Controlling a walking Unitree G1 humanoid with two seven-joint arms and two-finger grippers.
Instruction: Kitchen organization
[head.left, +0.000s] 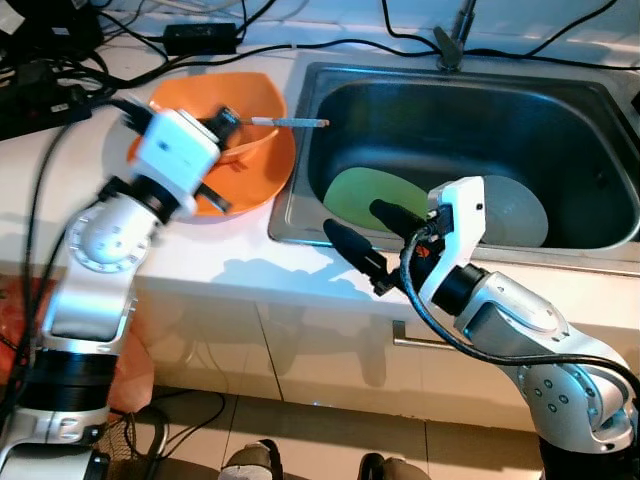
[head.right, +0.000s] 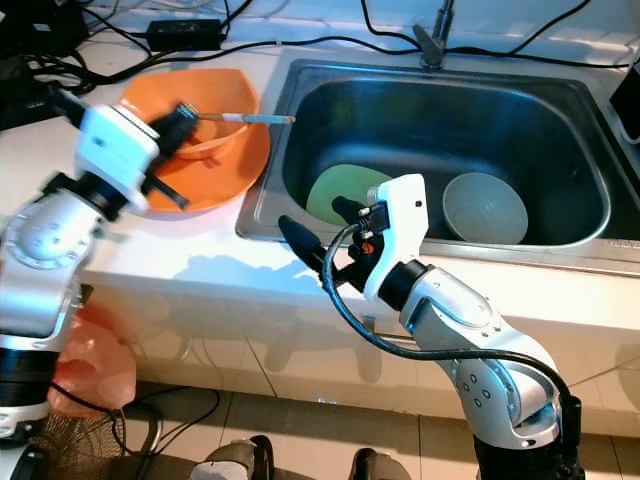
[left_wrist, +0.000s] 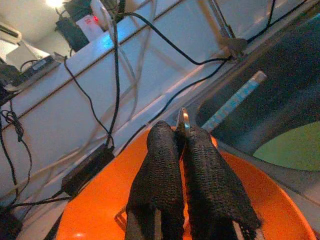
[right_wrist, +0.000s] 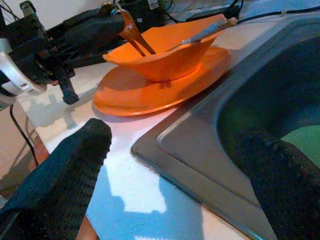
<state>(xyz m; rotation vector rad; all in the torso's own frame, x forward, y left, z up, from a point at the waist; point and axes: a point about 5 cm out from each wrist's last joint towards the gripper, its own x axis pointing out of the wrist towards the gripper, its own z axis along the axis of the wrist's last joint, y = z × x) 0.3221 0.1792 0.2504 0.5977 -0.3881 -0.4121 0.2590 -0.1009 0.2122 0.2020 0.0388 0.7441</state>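
**Putting a spoon in the orange bowl**

Our left gripper (left_wrist: 182, 145), upper left, pinches a thin metal spoon (right_wrist: 131, 29) over the small orange plastic bowl (right_wrist: 165, 52). Next we should let go gently. Our right gripper (head.left: 362, 236) waits wide open by the steel sink (head.left: 300, 170). We can read no writing.

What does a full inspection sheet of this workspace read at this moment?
Surface: white counter with a steel sink set in it.
Job's things: orange bowl on an orange plate; a utensil leaning out of the bowl toward the sink; green plate and grey bowl in the sink.
Clutter: black electronics at the counter's upper left; a reddish plastic bag by the counter front at lower left.
Grippers: left claw over the orange bowl, shut on a thin metal utensil; right claw open at the sink's front edge.
Cables: black cables and a power brick behind the orange bowl.
Surroundings: faucet base, cabinet fronts, tiled floor.
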